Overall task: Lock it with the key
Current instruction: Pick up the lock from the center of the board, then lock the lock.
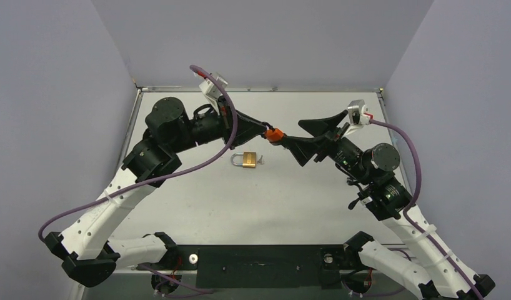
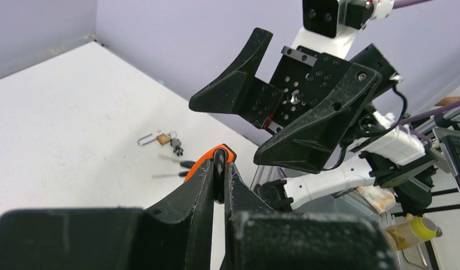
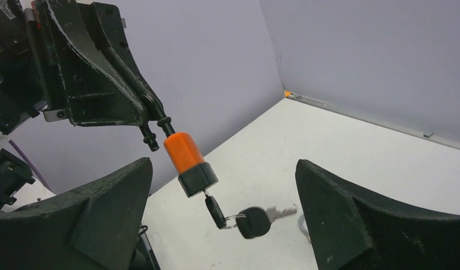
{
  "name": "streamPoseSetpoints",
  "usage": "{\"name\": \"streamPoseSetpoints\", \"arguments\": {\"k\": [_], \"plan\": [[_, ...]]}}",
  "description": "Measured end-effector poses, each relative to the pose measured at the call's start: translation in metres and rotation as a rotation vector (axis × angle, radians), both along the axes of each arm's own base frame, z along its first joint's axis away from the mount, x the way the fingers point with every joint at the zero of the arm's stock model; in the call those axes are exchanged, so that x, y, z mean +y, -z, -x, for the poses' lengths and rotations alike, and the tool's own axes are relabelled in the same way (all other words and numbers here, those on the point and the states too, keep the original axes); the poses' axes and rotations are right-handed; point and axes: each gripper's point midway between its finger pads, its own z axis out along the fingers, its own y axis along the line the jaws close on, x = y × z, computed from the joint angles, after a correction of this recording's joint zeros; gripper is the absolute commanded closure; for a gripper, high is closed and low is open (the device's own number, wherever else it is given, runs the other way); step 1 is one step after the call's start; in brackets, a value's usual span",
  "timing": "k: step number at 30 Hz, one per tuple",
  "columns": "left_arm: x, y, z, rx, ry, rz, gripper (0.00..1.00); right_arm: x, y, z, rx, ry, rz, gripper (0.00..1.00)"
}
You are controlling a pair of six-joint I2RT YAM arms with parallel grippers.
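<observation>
**Keys held mid-air over padlock; looks like a handover.**
L tool clamped on orange padlock's shackle, keys dangling; another padlock on tabletop below. R tool wide apart beside orange padlock. Prob. best: R grips orange padlock's body before L lets go.

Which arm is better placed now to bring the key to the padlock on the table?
Left, most likely. The left gripper is shut on the orange padlock's shackle, and the keys hang below it. The right gripper is open and holds nothing. The other padlock lies close by.
</observation>
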Motion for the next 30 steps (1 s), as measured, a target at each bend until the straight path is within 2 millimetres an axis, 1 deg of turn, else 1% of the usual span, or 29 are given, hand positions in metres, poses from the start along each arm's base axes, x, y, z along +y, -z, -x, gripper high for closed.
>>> {"name": "streamPoseSetpoints", "arguments": {"k": [5,8,10,13,15,19,20,21,22,23,24,27,30], "plan": [[0.006,-0.027,0.006,-0.025,-0.044,0.067,1.00,0.004,-0.030,0.007,-0.114,-0.042,-0.067,0.07],[0.008,-0.035,0.003,-0.011,-0.071,0.098,1.00,0.009,-0.043,0.008,-0.167,-0.070,-0.100,0.09],[0.008,-0.037,0.002,0.004,-0.085,0.110,1.00,0.013,-0.047,0.007,-0.191,-0.085,-0.113,0.10],[0.008,-0.041,0.003,0.016,-0.094,0.125,1.00,0.024,-0.045,0.003,-0.193,-0.118,-0.113,0.12],[0.008,-0.045,0.005,0.016,-0.093,0.138,1.00,0.031,-0.043,0.001,-0.187,-0.145,-0.112,0.15],[0.008,-0.054,0.006,0.007,-0.096,0.163,1.00,0.040,-0.041,0.003,-0.177,-0.191,-0.114,0.21],[0.008,-0.055,0.007,0.005,-0.095,0.167,1.00,0.041,-0.041,0.004,-0.178,-0.201,-0.118,0.25],[0.008,-0.056,0.007,0.006,-0.095,0.170,1.00,0.042,-0.043,0.006,-0.180,-0.211,-0.123,0.28],[0.008,-0.056,0.007,0.007,-0.097,0.173,1.00,0.042,-0.045,0.008,-0.185,-0.221,-0.131,0.33],[0.008,-0.057,0.007,0.008,-0.098,0.175,1.00,0.042,-0.047,0.010,-0.191,-0.228,-0.139,0.36],[0.008,-0.057,0.007,0.009,-0.098,0.177,1.00,0.041,-0.050,0.011,-0.197,-0.234,-0.149,0.41],[0.008,-0.058,0.006,0.011,-0.107,0.182,1.00,0.041,-0.058,0.017,-0.210,-0.255,-0.178,0.46],[0.009,-0.059,0.006,0.012,-0.114,0.186,1.00,0.041,-0.065,0.023,-0.216,-0.279,-0.205,0.47]]}}
